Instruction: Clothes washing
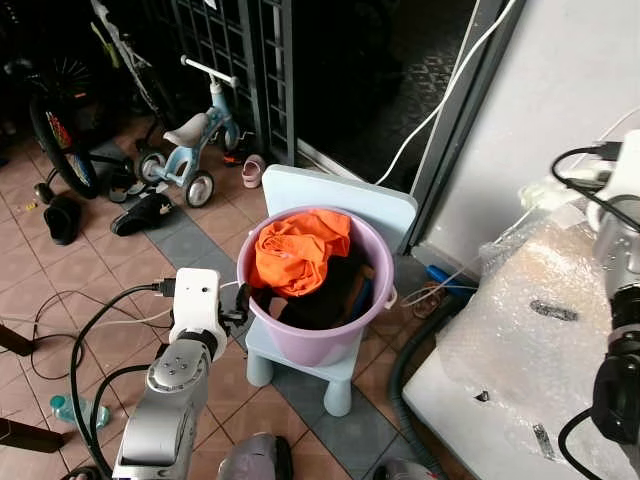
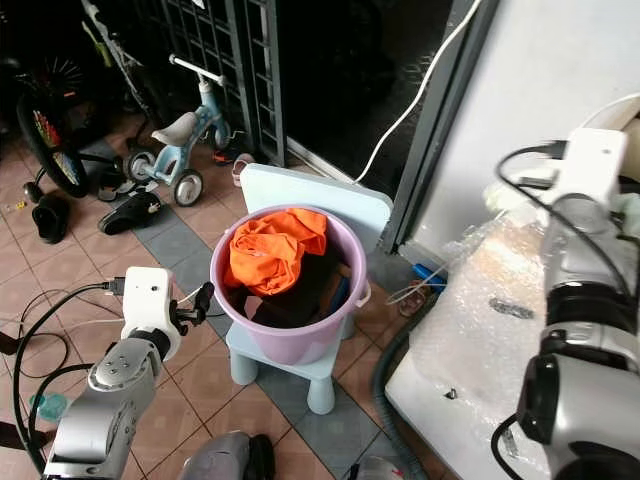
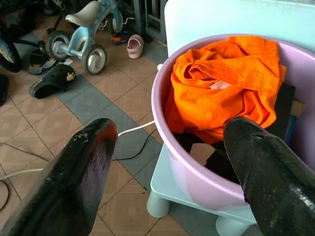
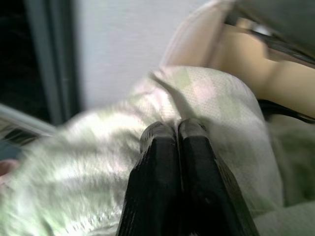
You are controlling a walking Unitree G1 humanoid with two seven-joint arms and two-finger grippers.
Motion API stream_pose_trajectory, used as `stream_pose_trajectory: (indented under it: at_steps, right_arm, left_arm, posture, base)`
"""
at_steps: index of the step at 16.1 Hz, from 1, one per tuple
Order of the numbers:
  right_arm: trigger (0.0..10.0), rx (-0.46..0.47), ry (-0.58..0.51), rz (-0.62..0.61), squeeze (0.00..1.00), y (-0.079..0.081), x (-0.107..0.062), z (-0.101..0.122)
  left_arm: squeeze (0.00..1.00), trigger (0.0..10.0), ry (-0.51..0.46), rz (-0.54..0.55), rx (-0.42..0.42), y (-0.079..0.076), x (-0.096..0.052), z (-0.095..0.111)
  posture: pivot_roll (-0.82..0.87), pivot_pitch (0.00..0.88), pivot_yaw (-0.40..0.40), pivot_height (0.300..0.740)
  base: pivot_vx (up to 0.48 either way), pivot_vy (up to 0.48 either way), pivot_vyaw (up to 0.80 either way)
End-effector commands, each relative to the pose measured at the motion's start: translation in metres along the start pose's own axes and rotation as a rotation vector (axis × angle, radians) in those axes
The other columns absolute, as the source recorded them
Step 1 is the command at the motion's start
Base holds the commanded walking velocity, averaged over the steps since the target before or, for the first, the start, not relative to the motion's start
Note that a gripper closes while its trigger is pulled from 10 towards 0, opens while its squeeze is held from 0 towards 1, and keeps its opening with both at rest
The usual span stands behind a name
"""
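A lilac bucket point(image 1: 310, 342) stands on a small pale blue chair point(image 1: 345, 195). It holds a crumpled orange garment point(image 1: 295, 250) lying on dark clothes point(image 1: 330, 295). My left gripper point(image 1: 240, 305) hovers just left of the bucket's rim. It is open, and in the left wrist view its wide-spread fingers point(image 3: 88, 162) frame the rim and the orange garment point(image 3: 226, 83). My right arm point(image 2: 585, 230) is raised at the far right. In its wrist view the right gripper point(image 4: 177, 129) is shut, pinching a pale green checked cloth point(image 4: 206, 93) whose folds run from the fingertips.
A white appliance top covered in bubble wrap point(image 1: 530, 320) sits at the right, with a grey hose point(image 1: 400, 370) beside it. A child's tricycle point(image 1: 190, 140), slippers point(image 1: 140, 212), cables and a bottle point(image 1: 60, 408) litter the tiled floor at the left. A dark metal gate stands behind.
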State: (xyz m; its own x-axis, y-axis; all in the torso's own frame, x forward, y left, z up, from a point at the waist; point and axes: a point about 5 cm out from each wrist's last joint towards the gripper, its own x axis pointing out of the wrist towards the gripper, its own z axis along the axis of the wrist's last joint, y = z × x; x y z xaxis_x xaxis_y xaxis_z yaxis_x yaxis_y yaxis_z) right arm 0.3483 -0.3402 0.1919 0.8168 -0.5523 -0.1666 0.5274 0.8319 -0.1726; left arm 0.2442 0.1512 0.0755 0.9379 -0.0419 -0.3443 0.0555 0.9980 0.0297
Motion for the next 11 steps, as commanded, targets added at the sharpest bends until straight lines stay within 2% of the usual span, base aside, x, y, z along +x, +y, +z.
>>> stream_pose_trajectory:
  at_steps: [1,2,3,4,5,7,9,11]
  right_arm:
    - [0.0,0.027,0.102,-0.139,0.0,-0.027,0.001,-0.022]
    - [0.0,0.041,0.095,-0.16,0.0,-0.031,0.002,-0.02]
    - [0.0,0.071,0.037,-0.293,0.0,-0.058,0.002,-0.008]
    - [0.0,0.074,0.025,-0.318,0.0,-0.063,0.002,-0.006]
    - [0.0,0.051,-0.019,-0.392,0.0,-0.078,0.0,0.002]
    - [0.0,-0.009,-0.091,-0.5,0.0,-0.097,-0.005,0.014]
    - [0.0,-0.112,-0.2,-0.567,0.0,-0.111,-0.01,0.03]
    - [0.0,-0.177,-0.256,-0.565,0.0,-0.112,-0.011,0.039]
  left_arm:
    - [0.0,10.0,-0.008,-0.005,0.01,0.0,-0.002,0.003]
    - [0.0,10.0,-0.008,-0.005,0.01,0.0,-0.002,0.003]
    - [0.0,10.0,-0.008,-0.004,0.011,0.001,-0.002,0.003]
    - [0.0,10.0,-0.008,-0.003,0.011,0.001,-0.002,0.003]
    - [0.0,10.0,-0.008,-0.003,0.011,0.001,-0.003,0.003]
    - [0.0,10.0,-0.008,-0.004,0.013,0.001,-0.002,0.003]
    - [0.0,10.0,-0.012,-0.004,0.015,0.002,-0.001,0.005]
    - [0.0,10.0,-0.015,-0.002,0.012,0.002,0.0,0.006]
  posture:
    - [-0.02,0.06,0.02,0.74]
    - [-0.02,0.06,0.02,0.74]
    - [-0.02,0.057,0.021,0.74]
    - [-0.02,0.057,0.021,0.74]
    - [-0.01,0.056,0.021,0.74]
    - [-0.02,0.056,0.023,0.74]
    - [-0.02,0.067,0.025,0.74]
    - [-0.02,0.062,0.027,0.74]
  base:
    - [0.0,0.0,0.0]
    - [0.0,0.0,0.0]
    - [0.0,0.0,0.0]
    - [0.0,0.0,0.0]
    - [0.0,0.0,0.0]
    - [0.0,0.0,0.0]
    - [0.0,0.0,0.0]
    - [0.0,0.0,0.0]
